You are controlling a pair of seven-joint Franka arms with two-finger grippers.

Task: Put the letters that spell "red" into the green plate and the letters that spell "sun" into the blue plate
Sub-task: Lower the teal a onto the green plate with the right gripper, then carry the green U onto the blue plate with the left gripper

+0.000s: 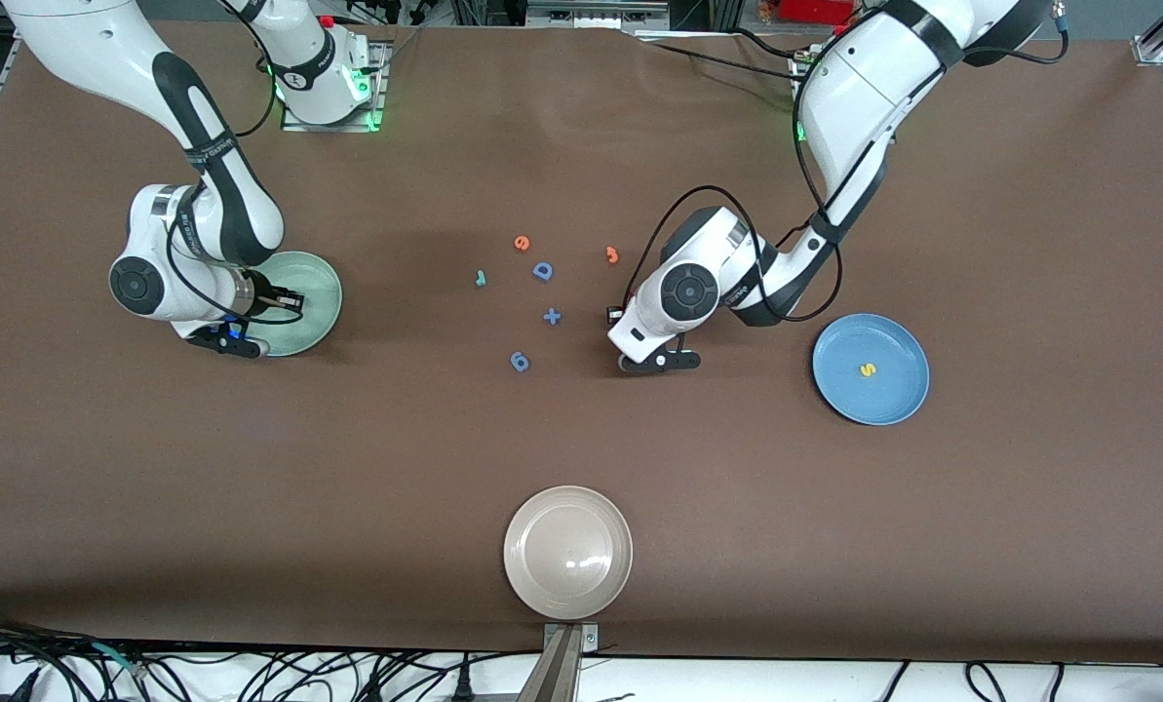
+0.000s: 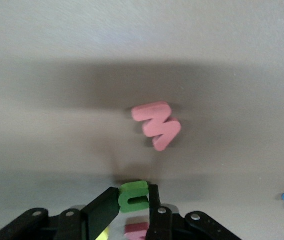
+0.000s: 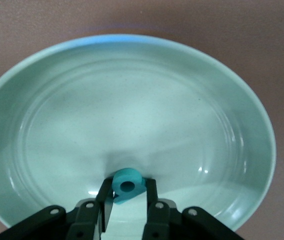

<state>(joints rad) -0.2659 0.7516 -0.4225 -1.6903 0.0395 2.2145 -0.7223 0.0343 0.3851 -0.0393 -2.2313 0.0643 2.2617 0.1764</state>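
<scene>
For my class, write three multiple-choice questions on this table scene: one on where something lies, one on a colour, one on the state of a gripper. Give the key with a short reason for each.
1. Where does the yellow letter lie?
A. In the blue plate
B. In the beige plate
C. On the bare table beside the blue plus sign

2. What colour is the letter between the left gripper's fingers?
A. Orange
B. Green
C. Teal

3. What is the right gripper doing?
A. Hanging open over the beige plate
B. Shut on a teal letter over the green plate
C. Shut on a pink letter at the table's middle

Key:
1 A: the yellow letter sits inside the blue plate.
2 B: the left gripper clamps a green letter, a pink letter lying free close by.
3 B: the right gripper pinches a teal letter above the green plate.
</scene>
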